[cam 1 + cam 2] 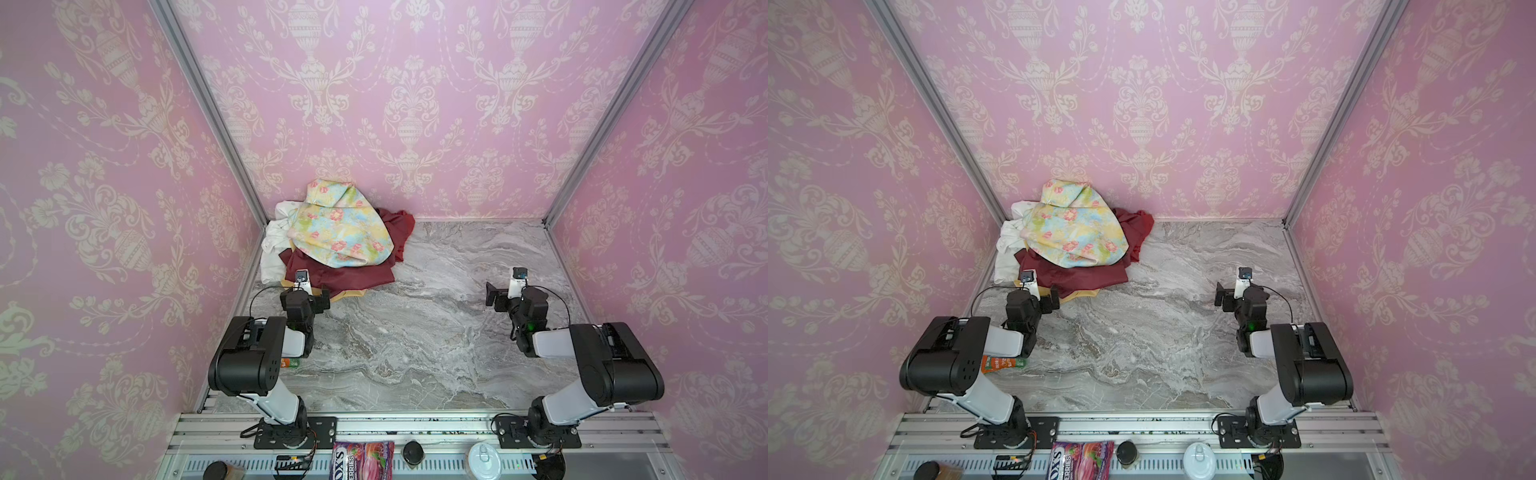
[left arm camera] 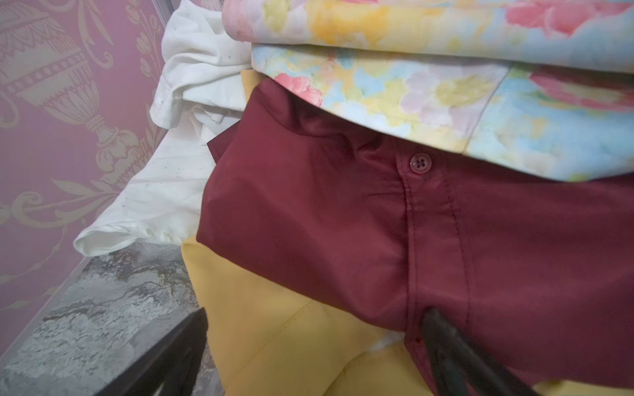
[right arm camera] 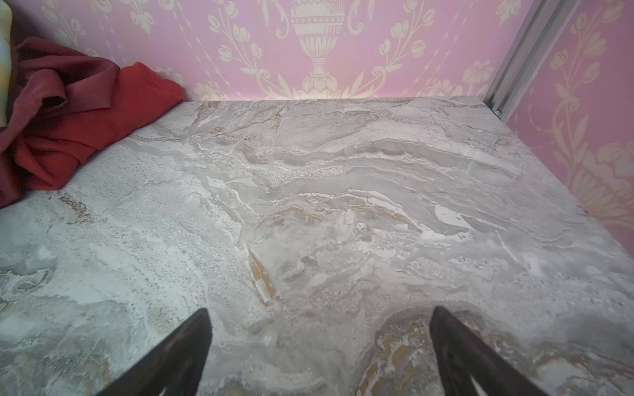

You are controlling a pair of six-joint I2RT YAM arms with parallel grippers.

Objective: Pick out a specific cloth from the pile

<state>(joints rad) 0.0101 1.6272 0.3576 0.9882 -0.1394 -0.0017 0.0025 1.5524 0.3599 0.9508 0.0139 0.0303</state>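
Marble tabletop (image 3: 343,171): the pile (image 1: 340,232) fills the back-left corner, the red cloth (image 3: 147,82) seemingly peeking out by the wall (image 3: 411,51). Left gripper (image 2: 317,312) gapes at the maroon shirt (image 2: 308,223), right gripper (image 3: 320,310) over bare marble.

My left arm (image 1: 249,357) rises from its base at seven o'clock, elbow folded, wrist aimed toward twelve. My left end effector (image 2: 315,313) has its jaws spread wide. My right arm (image 1: 602,365) rises from five o'clock, likewise folded. My right end effector (image 3: 320,310) points toward twelve, jaws fully apart.
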